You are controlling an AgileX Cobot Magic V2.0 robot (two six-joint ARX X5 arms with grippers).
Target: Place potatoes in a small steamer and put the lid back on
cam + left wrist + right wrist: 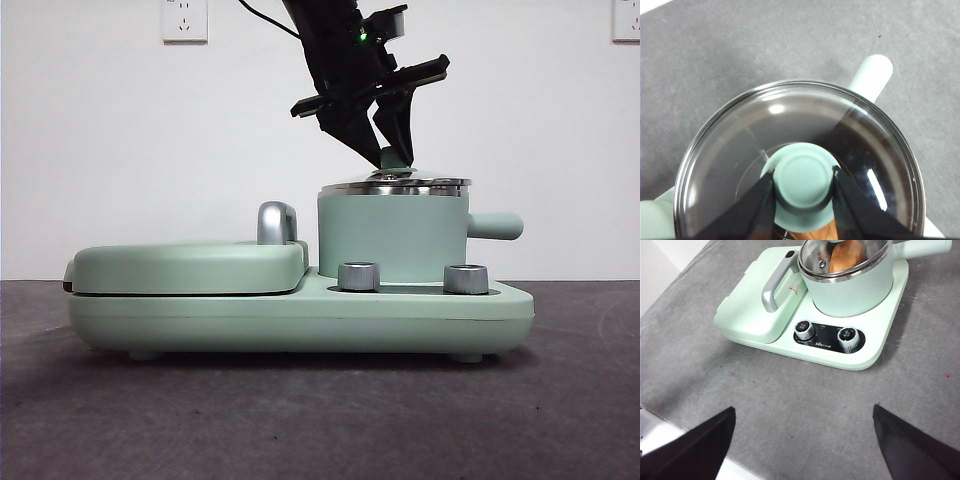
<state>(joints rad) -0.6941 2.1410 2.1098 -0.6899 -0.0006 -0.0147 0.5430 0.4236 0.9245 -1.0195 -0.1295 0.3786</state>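
The small mint-green steamer (390, 235) stands on the right half of a cooker base (300, 315), its stubby handle (871, 75) pointing right. The glass lid (740, 150) lies level on the pot's steel rim (395, 185). My left gripper (803, 174) comes down from above and is shut on the lid's mint-green knob (804, 182); it also shows in the front view (392, 150). The tan-orange potato (847, 256) lies inside the pot under the glass, and a sliver of it shows in the left wrist view (810, 235). My right gripper (802, 412) is open and empty, well back from the cooker.
A flat mint-green griddle cover (190, 265) with a steel handle (277, 222) fills the base's left half. Two steel dials (359, 276) (466, 278) sit on the base's front. Grey tabletop (790, 405) surrounds the cooker.
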